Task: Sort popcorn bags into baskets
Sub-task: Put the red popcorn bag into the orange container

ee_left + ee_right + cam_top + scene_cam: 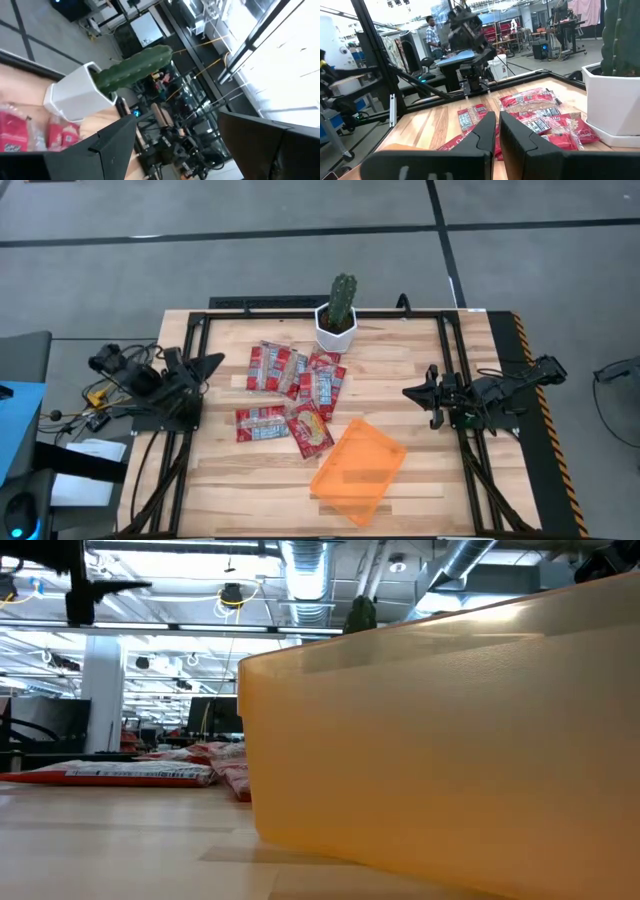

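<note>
Popcorn bags [290, 395]: I see white label panels with dark print, but I cannot read it in any view.
Orange basket [358, 470]: I find no marking on it.
White cactus pot [336, 330]: I find no lettering.
Room behind table: I make out no sign I can read.

2 dark arms, black angular fingers [520, 145], yellow cable.

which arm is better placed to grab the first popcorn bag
Probably left. The left gripper is moving high over the table's left edge, close to the popcorn bags. The right gripper waits across the table, farther off, with the orange tray nearer it.
</note>
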